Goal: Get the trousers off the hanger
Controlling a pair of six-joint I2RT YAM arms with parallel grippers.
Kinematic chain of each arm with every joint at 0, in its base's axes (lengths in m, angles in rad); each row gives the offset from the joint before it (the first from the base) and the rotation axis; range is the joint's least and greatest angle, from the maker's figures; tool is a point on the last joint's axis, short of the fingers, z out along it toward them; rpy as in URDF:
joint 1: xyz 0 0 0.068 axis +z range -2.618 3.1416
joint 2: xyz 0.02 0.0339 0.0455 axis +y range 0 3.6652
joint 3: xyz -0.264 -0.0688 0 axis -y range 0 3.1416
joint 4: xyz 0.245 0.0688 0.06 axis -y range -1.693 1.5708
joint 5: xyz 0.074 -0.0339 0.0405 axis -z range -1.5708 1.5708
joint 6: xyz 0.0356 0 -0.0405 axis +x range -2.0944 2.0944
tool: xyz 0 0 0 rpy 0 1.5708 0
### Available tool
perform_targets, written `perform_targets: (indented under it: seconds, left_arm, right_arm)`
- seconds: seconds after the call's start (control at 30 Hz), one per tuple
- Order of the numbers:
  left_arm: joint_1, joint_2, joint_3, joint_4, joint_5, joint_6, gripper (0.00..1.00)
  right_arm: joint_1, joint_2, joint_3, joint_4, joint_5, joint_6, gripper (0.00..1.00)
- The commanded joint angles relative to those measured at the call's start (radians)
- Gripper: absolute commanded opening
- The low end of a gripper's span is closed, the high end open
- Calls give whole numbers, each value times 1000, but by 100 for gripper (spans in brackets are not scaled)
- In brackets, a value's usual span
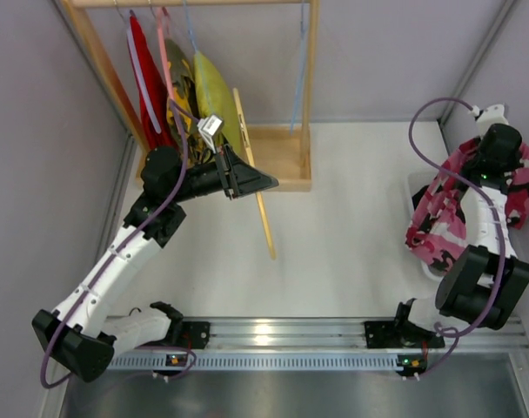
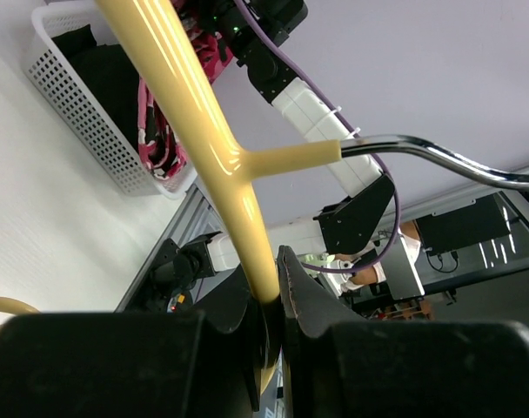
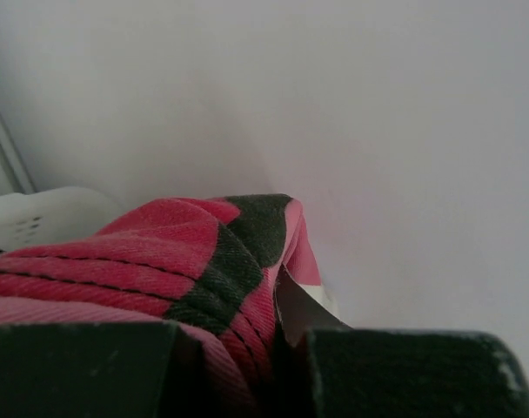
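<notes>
Camouflage trousers [image 1: 438, 222], pinched in right gripper [image 3: 277, 340], long axis running toward near side, left gripper [image 2: 271, 305] clamping hanger [image 2: 195, 113]

right end effector [image 3: 277, 326] buried in camouflage trousers [image 1: 440, 222], basket [image 1: 418, 185] mostly covered, possibly holding black cloth [image 2: 112, 74]

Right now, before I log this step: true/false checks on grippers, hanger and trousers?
1. The left gripper is shut on the hanger. True.
2. The hanger carries trousers. False: it is bare.
3. No gripper holds the camouflage trousers. False: the right gripper holds them over the white basket.
4. A black garment lies in the basket. True.
5. The red garment lies in the basket. False: it hangs on the rack.
</notes>
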Motion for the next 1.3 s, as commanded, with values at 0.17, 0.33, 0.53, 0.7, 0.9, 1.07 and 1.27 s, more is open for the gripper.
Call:
perform_targets:
  seconds: [0.17, 0.33, 0.53, 0.7, 0.9, 1.07, 1.27]
  left_arm:
    - [6, 14, 43, 99, -7, 33, 0]
    - [4, 20, 62, 75, -3, 71, 0]
    - [6, 20, 57, 64, -13, 97, 0]
    - [6, 9, 65, 53, -16, 109, 0]
    - [9, 6, 65, 52, -19, 108, 0]
    - [9, 12, 77, 52, -29, 109, 0]
    - [9, 43, 99, 56, -61, 94, 0]
  right_arm:
    - [100, 63, -8, -228, -156, 254, 0]
    - [107, 182, -53, -278, -145, 309, 7]
    - [101, 273, 33, -392, -223, 348, 42]
    - [91, 200, 107, -502, -292, 365, 77]
    - [42, 47, 244, -703, -396, 330, 99]
    - [15, -78, 390, -922, -564, 293, 99]
    - [72, -121, 723, -1206, -921, 464, 100]
